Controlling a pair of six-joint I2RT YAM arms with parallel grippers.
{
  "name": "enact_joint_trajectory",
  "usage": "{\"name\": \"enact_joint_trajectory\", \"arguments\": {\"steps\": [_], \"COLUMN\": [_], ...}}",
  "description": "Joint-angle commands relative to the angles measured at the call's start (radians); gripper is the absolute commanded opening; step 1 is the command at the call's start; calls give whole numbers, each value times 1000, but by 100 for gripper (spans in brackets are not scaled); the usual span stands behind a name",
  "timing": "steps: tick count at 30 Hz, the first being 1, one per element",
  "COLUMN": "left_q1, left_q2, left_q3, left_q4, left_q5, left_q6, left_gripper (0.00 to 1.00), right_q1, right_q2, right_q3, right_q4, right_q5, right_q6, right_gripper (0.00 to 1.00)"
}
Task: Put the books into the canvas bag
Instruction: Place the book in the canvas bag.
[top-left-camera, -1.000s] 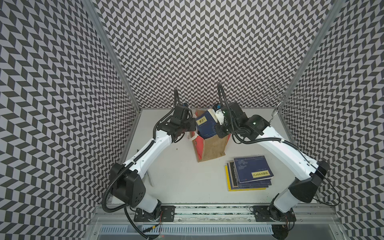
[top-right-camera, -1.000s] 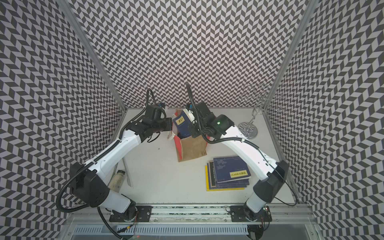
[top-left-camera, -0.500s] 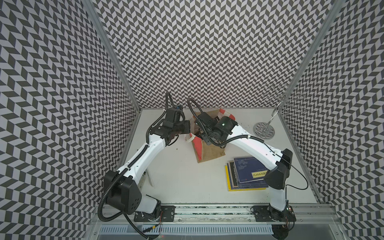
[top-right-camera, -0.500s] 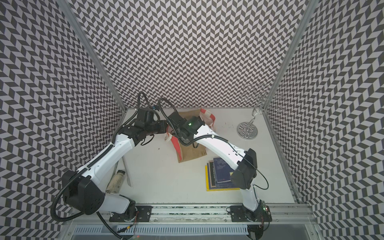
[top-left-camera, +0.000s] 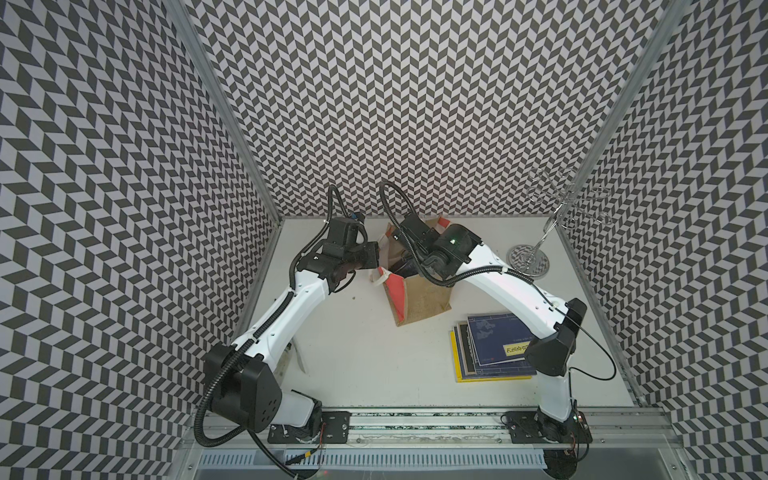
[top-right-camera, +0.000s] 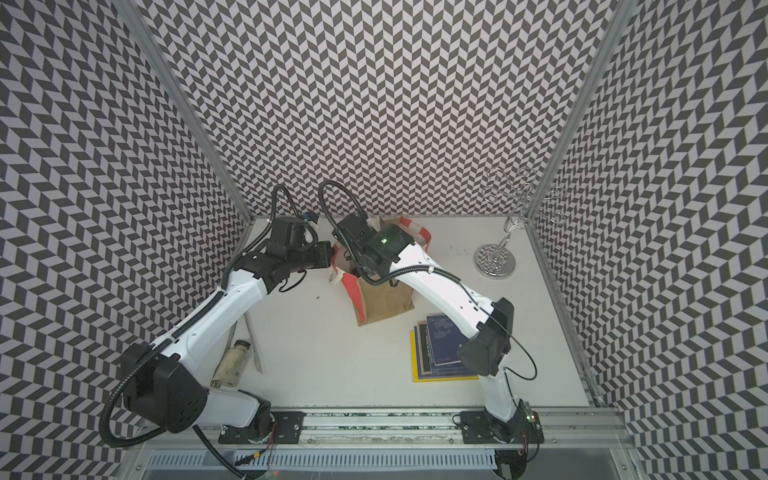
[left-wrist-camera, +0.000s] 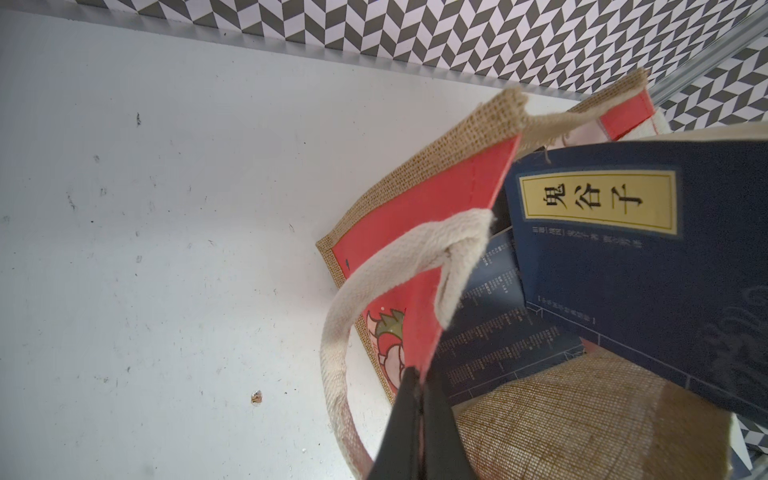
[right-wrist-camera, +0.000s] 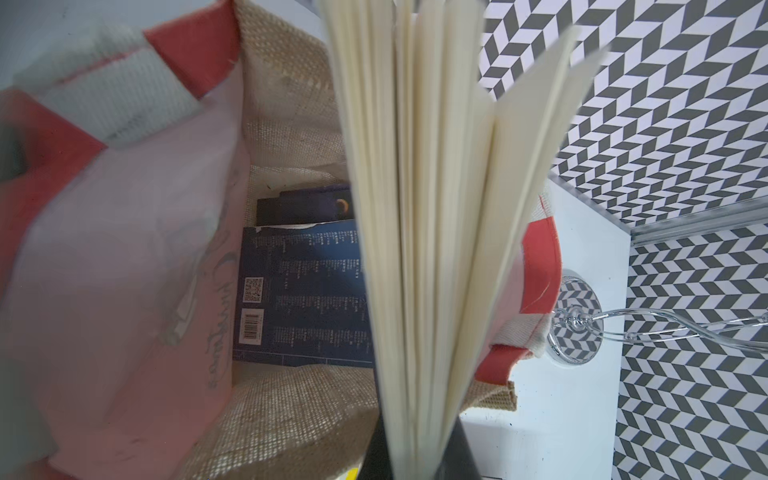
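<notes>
The canvas bag (top-left-camera: 419, 299) stands open at the back of the table, also seen in a top view (top-right-camera: 384, 301). My left gripper (left-wrist-camera: 422, 386) is shut on the rim of its red face (left-wrist-camera: 465, 187), beside the white handle (left-wrist-camera: 374, 282). My right gripper (right-wrist-camera: 419, 453) is shut on a navy book (left-wrist-camera: 644, 270) with a yellow label. Its pages (right-wrist-camera: 436, 208) fan out over the bag's mouth. Other books (right-wrist-camera: 299, 291) lie at the bottom of the bag. A stack of books (top-left-camera: 490, 345) lies on the table at the front right, partly under my right arm.
A chrome wire stand (top-left-camera: 528, 259) stands at the back right near the wall. A jar (top-right-camera: 230, 365) and a flat metal strip (top-right-camera: 253, 345) lie by my left arm at the left wall. Patterned walls close in three sides.
My right arm has turned the book and lowered it slightly at the bag's mouth. My left arm has shifted slightly left, still holding the rim.
</notes>
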Motion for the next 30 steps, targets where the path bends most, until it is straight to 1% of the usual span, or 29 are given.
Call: {"name": "enact_joint_trajectory", "arguments": {"steps": [1,3,5,8,14,17,19,21,23,27,29,30], "left_q1": [21,26,31,37,48,54,57,57,58,58,58,58], "left_q2": [-34,-35,-35,-35,-31,-34,-40,-44,-48,-54,-57,-57], "left_q3": [-18,-20,-22,-23,-25,-26,-28,-29,-29,-31,-33,-32], "left_q4": [5,12,15,18,26,29,30,30,30,32,32,32], "left_q5": [19,35,43,52,72,83,84,79,77,75,75,74], "left_q6": [6,2,1,0,-4,-6,-7,-6,-6,-4,-4,-6], "left_gripper": [0,0,0,0,0,0,0,0,0,0,0,0], "right_q1": [-2,7,17,28,81,88,88,84,78,48,38,36], "right_q2": [36,49,64,79,71,63,73,89,107,130,129,128], "right_q3": [43,49,67,85,43,10,-9,-15,-18,-14,-12,-11], "right_q4": [-5,12,14,22,24,31,31,29,24,6,8,11], "right_q5": [22,-22,-38,-110,-199,-245,-235,-221,-198,-153,-162,-167], "right_q6": [-20,-42,-42,-51,-54,-60,-57,-54,-49,-25,-24,-26], "right_gripper": [0,0,0,0,0,0,2,6,8,8,8,10]}}
